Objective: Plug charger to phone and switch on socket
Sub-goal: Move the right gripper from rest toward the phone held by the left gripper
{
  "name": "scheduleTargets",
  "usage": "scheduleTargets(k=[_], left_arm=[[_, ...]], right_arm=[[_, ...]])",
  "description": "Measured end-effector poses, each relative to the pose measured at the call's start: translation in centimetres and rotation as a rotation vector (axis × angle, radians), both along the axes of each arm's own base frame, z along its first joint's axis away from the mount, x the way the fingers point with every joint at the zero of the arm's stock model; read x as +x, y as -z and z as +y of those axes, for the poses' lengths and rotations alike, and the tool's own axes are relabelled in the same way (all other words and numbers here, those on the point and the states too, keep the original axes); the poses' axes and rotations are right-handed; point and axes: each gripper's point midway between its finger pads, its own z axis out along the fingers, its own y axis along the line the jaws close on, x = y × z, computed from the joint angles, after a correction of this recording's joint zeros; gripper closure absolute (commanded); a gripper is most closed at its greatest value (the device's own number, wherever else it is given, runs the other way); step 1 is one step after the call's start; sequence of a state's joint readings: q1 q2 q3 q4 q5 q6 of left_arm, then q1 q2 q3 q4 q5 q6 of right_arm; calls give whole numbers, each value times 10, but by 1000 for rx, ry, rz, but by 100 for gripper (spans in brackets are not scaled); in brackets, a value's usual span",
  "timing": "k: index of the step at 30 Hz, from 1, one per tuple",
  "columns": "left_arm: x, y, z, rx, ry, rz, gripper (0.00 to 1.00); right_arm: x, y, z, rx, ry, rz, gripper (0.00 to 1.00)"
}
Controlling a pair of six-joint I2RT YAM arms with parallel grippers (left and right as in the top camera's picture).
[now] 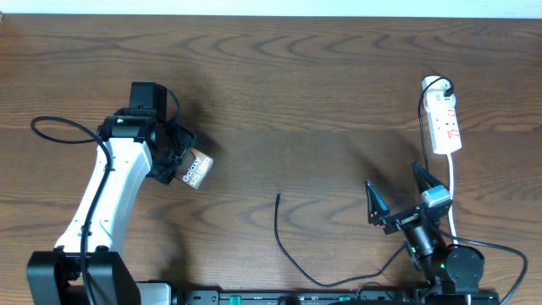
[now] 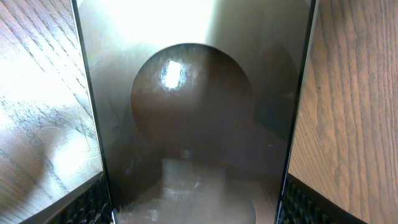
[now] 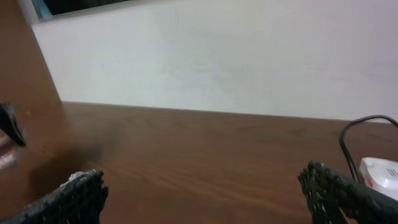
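Stretching across all three views was a dark brown, wood-grained tabletop (image 1: 322,93), and the right wrist view showed a plain off-white wall (image 3: 236,56) rising behind its far edge. The white left arm (image 1: 102,191) reached up from the lower left of the overhead frame toward left of centre, where the left jaws were clamped on the phone (image 1: 196,169). The phone sat askew with its white lettering facing up; whether it touched the tabletop could not be told. In the left wrist view the phone's glossy face (image 2: 193,112) filled the middle of the frame between the two ribbed black pads (image 2: 93,202), with wood grain on either side. The right arm (image 1: 432,246) crouched at the lower right of the overhead frame, the right jaws spread wide apart and gripping nothing. The charger (image 1: 276,222) lay loose on the tabletop at lower centre, its plug tip pointing up the frame, well apart from the phone. The socket (image 1: 445,123) lay at the upper right, its white cord (image 1: 453,195) trailing down past the right arm; its corner (image 3: 380,174) showed at the right wrist view's lower right edge.
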State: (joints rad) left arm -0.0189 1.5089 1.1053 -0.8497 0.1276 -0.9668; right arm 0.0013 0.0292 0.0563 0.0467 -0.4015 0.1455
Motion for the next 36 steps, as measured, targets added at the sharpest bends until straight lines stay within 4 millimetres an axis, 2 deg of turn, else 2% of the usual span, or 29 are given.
scheduleTargets(k=[6, 11, 14, 17, 19, 22, 25, 31, 36], left_arm=[[0, 0, 0, 0, 0, 0, 93], [0, 0, 0, 0, 0, 1, 93], [0, 0, 0, 1, 0, 1, 92], [0, 0, 0, 3, 0, 2, 92], [0, 0, 0, 3, 0, 0, 92], [0, 0, 0, 3, 0, 1, 93], [0, 0, 0, 3, 0, 1, 93], [0, 0, 0, 1, -6, 2, 92], [0, 0, -1, -13, -53, 6, 93]], right_arm=[[2, -39, 0, 39, -5, 69, 1], [31, -55, 8, 63, -49, 251, 1], [54, -56, 23, 84, -144, 384, 1], [80, -53, 51, 128, -339, 518, 1], [90, -50, 64, 165, -449, 578, 1], [105, -38, 84, 278, -636, 704, 1], [116, -15, 94, 407, -741, 849, 1], [128, 51, 98, 624, -733, 1160, 1], [132, 89, 109, 664, -725, 1259, 1]])
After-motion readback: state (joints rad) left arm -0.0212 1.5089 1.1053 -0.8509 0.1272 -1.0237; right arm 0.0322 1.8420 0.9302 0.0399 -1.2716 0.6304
